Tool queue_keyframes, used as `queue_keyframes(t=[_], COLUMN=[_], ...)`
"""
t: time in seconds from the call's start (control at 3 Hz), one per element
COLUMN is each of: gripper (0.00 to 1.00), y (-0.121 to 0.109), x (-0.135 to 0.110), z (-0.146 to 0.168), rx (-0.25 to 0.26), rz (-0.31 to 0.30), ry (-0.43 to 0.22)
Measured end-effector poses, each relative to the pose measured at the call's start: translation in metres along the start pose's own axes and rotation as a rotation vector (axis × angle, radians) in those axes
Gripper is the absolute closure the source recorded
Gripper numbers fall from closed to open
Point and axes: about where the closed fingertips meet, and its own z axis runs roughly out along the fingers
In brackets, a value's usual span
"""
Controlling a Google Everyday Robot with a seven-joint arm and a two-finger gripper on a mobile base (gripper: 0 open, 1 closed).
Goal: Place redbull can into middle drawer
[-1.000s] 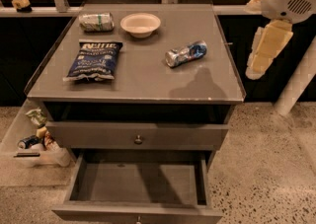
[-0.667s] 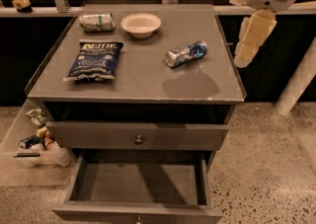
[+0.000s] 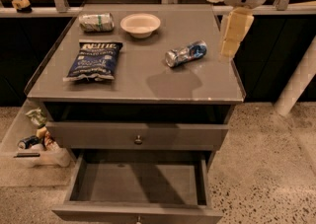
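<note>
The redbull can (image 3: 185, 54) lies on its side on the grey cabinet top (image 3: 133, 82), right of centre. My gripper (image 3: 230, 38) hangs from the arm at the top right, pointing down over the top's right edge, a little to the right of the can and apart from it. It holds nothing. The middle drawer (image 3: 138, 184) is pulled open at the bottom of the view and its grey floor is bare. The drawer above it (image 3: 138, 136) is shut.
A blue chip bag (image 3: 94, 60), a white bowl (image 3: 140, 24) and a silver can with green stripes (image 3: 96, 21) lie on the left and back of the top. A clear bin (image 3: 34, 141) with small items sits on the floor at left. A white pole (image 3: 296, 82) stands at right.
My gripper has moved left, from beyond the cabinet's right side to over its right edge, closer to the can. The can and the drawers have not moved.
</note>
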Motion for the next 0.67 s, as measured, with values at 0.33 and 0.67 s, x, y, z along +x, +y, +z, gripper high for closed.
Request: queue_keyframes(t=[0.33,0.67], gripper=[0.00,0.00], y=[-0.008,-0.026], x=[0.014,0.020], z=[0.013,0.048], rx=[-0.048,-0.134], rz=[0.020,-0.011], ry=[-0.078,-0.240])
